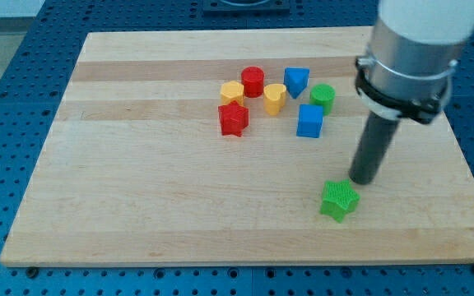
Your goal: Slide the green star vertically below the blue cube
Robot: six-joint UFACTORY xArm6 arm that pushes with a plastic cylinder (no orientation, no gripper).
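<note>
The green star [338, 201] lies on the wooden board [138, 181] toward the view's bottom right. The blue cube [309, 121] sits higher up, a little to the star's left. My tip [362, 181] is just above and to the right of the green star, very close to it or touching it. The rod hangs from the white arm at the view's top right.
A cluster sits near the blue cube: a red star [233, 119], a yellow hexagon [231, 92], a red cylinder [253, 81], a yellow heart-like block [274, 98], a blue triangle [296, 80] and a green cylinder [322, 97]. The board's right edge [467, 173] is well to the right of the rod.
</note>
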